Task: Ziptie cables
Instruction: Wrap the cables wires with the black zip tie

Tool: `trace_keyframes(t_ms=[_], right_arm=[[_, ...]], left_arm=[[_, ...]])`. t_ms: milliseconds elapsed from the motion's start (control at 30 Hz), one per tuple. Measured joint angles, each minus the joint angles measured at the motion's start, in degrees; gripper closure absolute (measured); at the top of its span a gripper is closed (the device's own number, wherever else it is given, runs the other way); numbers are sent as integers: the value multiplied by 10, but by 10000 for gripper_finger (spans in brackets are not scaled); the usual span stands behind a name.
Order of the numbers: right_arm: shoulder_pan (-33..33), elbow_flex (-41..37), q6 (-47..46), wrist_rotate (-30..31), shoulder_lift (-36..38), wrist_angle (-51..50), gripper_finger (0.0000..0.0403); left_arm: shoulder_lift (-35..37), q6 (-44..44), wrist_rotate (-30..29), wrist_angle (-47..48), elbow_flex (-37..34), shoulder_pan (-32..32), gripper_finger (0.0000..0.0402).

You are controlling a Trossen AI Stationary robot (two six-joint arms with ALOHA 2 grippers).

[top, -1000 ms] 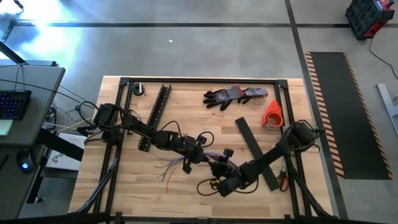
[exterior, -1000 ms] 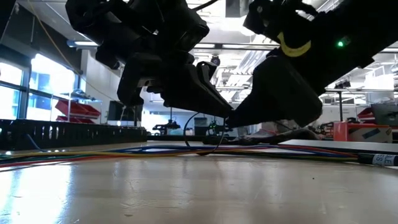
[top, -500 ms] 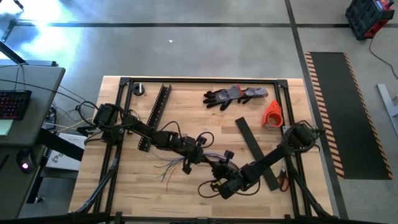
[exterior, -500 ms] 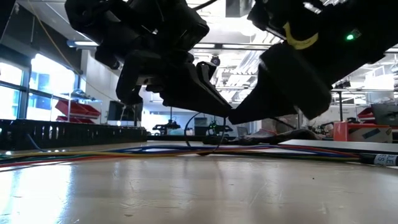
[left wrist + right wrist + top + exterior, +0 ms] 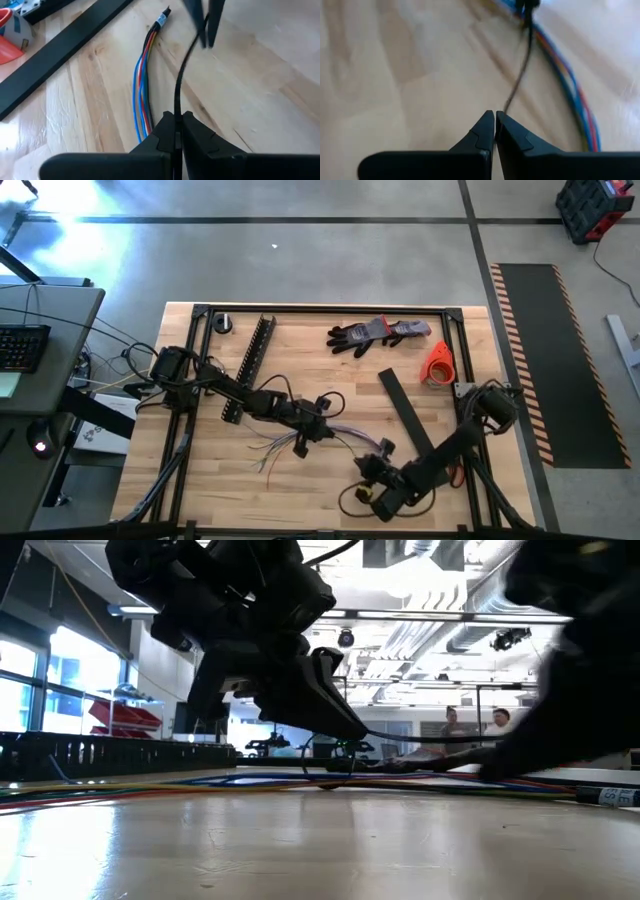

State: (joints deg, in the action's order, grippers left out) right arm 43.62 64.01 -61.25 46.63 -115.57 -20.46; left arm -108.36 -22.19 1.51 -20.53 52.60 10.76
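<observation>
Left tool (image 5: 176,131) pinches a thin black tie (image 5: 179,85) just beside the cables (image 5: 144,90) on the surface (image 5: 260,100); right tool (image 5: 494,131), fingers pressed together, grips the tie's other end.

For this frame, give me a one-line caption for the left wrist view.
Left gripper pinches a thin black strap beside the cables on the wooden table.

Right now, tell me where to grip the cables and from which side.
Take the cables mid-length, where the strands run tight and parallel, not at the splayed ends. They lie flat on the table, so come straight down, fingers straddling the bunch crosswise.
</observation>
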Motion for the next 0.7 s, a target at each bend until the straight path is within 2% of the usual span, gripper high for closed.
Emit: trace_keyframes(t_ms=[67, 200, 300, 433, 600, 700], right_arm=[[16, 0, -30, -5, 0, -14, 402], [30, 0, -26, -42, 11, -3, 402], [25, 0, 55, -53, 25, 44, 396], [5, 0, 184, -22, 30, 113, 350], [-45, 0, 267, 41, 30, 102, 275], [-75, 0, 302, 36, 30, 99, 250]], left_arm=[[0, 0, -1, 1, 0, 0, 401], [0, 0, -1, 0, 0, 0, 401], [0, 1, 2, -1, 0, 0, 401], [0, 6, 5, -2, 0, 0, 401], [0, 10, 8, -2, 0, 3, 401], [0, 10, 8, -4, 0, 3, 401]])
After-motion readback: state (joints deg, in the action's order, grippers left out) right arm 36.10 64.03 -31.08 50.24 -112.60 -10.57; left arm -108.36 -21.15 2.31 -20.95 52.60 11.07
